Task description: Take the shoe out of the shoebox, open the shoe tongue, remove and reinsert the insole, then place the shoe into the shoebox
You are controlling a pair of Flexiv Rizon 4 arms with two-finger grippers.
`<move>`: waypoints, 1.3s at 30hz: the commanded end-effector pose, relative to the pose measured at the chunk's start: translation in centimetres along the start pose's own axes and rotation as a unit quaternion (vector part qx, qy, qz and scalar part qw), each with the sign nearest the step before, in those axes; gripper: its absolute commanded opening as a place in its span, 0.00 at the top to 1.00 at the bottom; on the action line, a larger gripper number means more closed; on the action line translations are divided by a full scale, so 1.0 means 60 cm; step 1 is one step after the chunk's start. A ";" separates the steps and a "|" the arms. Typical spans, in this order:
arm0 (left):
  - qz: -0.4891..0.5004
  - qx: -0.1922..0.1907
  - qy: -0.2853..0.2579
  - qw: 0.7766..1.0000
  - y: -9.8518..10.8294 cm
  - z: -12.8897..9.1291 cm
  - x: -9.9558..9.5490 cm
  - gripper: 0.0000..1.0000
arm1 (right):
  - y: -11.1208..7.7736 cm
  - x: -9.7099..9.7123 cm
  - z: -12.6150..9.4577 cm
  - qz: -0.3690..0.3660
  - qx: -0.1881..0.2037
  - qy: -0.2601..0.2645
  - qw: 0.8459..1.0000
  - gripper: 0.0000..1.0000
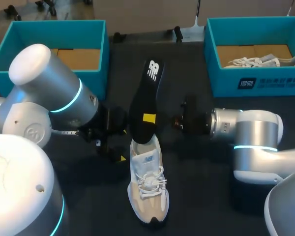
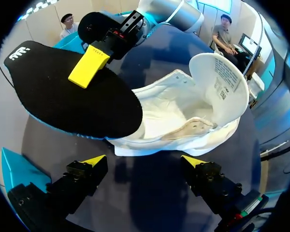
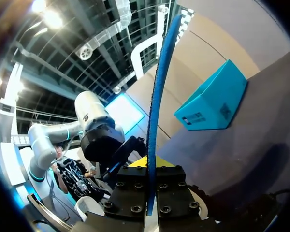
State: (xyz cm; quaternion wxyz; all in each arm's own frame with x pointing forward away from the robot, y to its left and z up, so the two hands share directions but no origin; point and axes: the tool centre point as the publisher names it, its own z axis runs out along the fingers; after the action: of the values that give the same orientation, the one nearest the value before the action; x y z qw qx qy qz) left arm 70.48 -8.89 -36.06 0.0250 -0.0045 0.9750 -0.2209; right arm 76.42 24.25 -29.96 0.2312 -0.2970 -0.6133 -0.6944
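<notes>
A white and beige sneaker point(image 1: 148, 189) lies on the dark table, toe toward me. Its tongue point(image 2: 221, 81) is folded back, so the inside of the shoe point(image 2: 183, 121) shows. A black insole point(image 1: 146, 98) with a blue underside stands tilted, its lower end at the shoe's opening. My right gripper point(image 1: 150, 118) is shut on the insole point(image 3: 159, 92), which shows edge-on between the fingers point(image 3: 151, 164). My left gripper point(image 2: 144, 162) is open just beside the shoe's heel, touching nothing; it shows left of the shoe point(image 1: 114, 149).
A teal shoebox point(image 1: 96, 34) stands at the back left. Another teal shoebox point(image 1: 258, 83) at the back right holds a second sneaker point(image 1: 265, 61). Both arms crowd the table's middle, either side of the shoe.
</notes>
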 end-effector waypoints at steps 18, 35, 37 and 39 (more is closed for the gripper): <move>0.000 0.001 0.000 1.000 0.002 0.001 0.001 0.00 | -0.025 0.010 -0.012 -0.030 0.008 -0.016 0.999 1.00; 0.000 0.001 0.000 1.000 0.002 0.001 0.001 0.00 | -0.041 0.005 -0.016 -0.033 0.012 -0.011 0.999 1.00; 0.000 0.001 0.000 1.000 0.002 0.001 0.001 0.00 | -0.047 0.005 -0.020 -0.035 0.018 -0.009 0.999 1.00; 0.000 0.001 0.000 1.000 0.002 0.001 0.001 0.00 | -0.051 0.006 -0.021 -0.035 0.019 -0.013 0.999 1.00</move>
State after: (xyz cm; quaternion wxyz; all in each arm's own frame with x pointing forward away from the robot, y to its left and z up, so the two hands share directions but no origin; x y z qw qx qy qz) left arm 70.48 -8.90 -36.07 0.0250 -0.0045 0.9749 -0.2210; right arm 74.11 23.57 -31.83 0.2023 -0.2812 -0.6391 -0.6867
